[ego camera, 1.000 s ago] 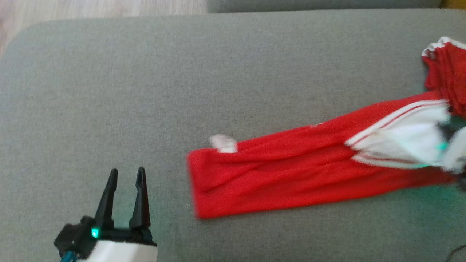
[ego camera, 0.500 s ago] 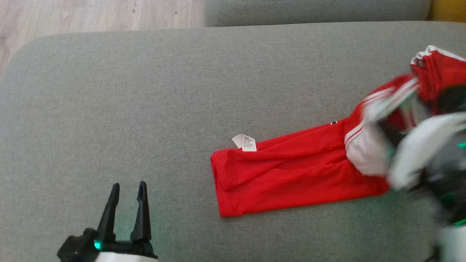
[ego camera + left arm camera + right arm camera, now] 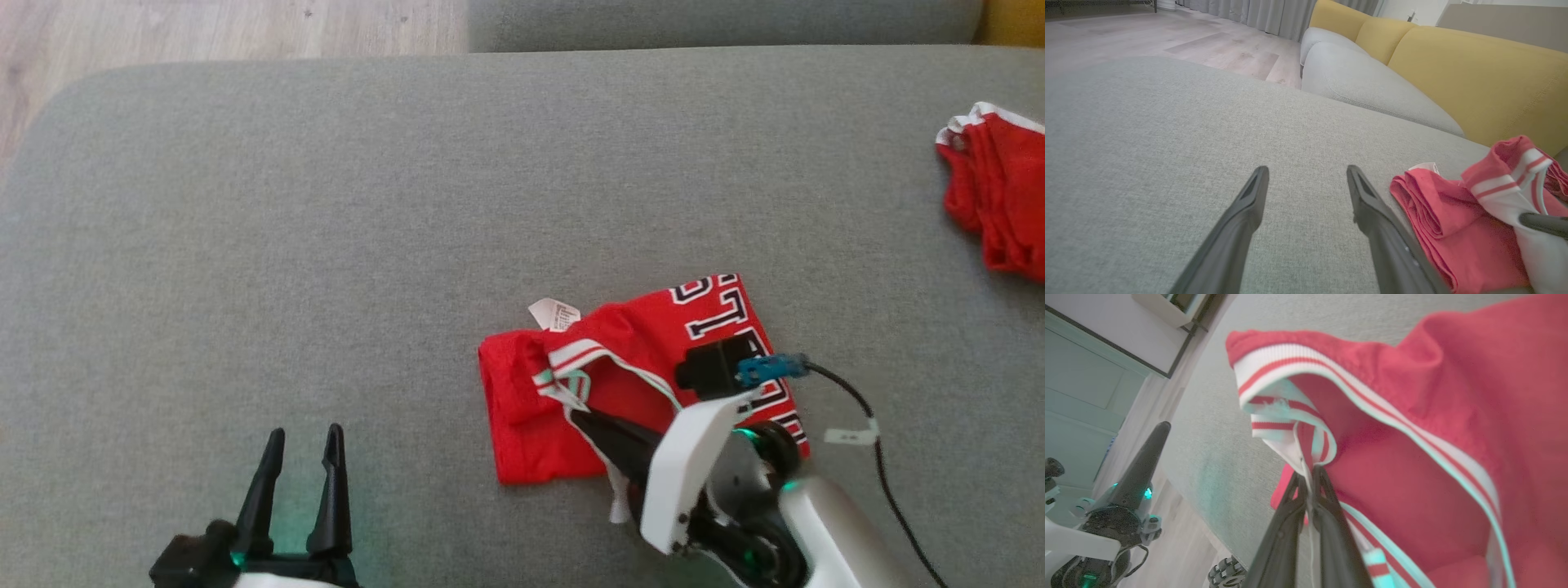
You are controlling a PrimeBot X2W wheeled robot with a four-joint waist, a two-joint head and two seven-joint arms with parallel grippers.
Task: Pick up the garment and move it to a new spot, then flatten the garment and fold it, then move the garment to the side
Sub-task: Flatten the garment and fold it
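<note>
Two pincers: the right pincer point(image 3: 575, 415), lower centre, clamps the striped trim of the red garment point(image 3: 522, 433) folded mid-frame, its arm point(image 3: 694, 465) hiding the garment's lower right. The left pincer point(image 3: 304, 434), lower left, stands parted and empty. Bare cushion point(image 3: 286, 204) spreads leftward. Another red cloth point(image 3: 1000, 204) is cut off at the right edge.
</note>
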